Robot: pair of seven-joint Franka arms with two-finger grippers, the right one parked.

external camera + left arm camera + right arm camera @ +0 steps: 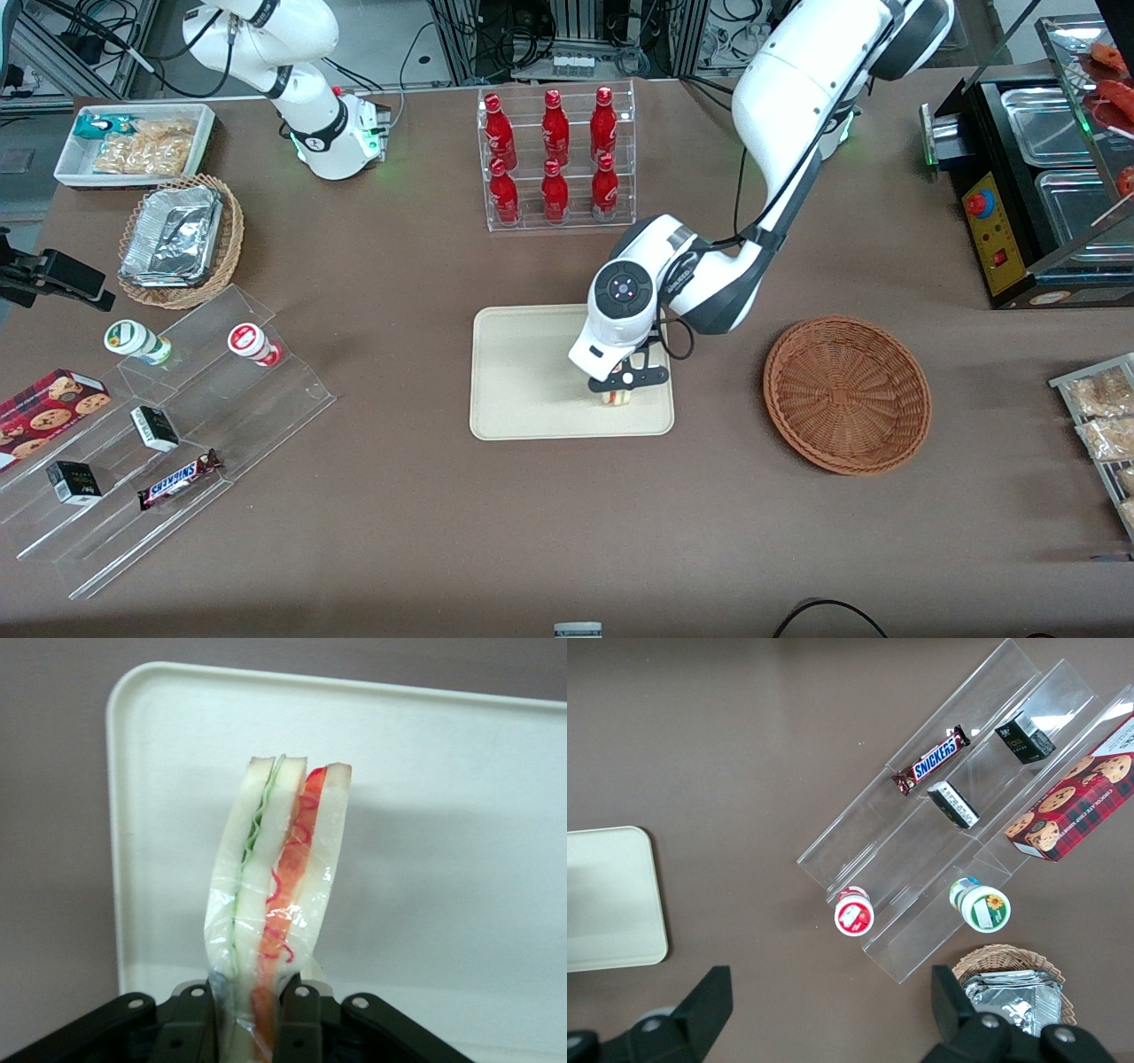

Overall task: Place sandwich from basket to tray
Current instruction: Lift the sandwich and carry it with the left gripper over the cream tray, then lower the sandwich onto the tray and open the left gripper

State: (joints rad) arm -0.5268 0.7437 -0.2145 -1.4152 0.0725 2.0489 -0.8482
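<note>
Tool low over tray, clamped on wrapped sandwich; wicker basket beside tray, toward working arm's end.

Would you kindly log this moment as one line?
gripper: shut on sandwich | position: over tray | basket: empty | release: pending

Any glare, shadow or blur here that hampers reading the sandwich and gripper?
Left wrist view: sandwich sharp, its clear wrap glinting slightly; gripper shut on it; soft shadow on the tray. Front view: even light, but the arm hides most of the sandwich; the basket shows clearly.
</note>
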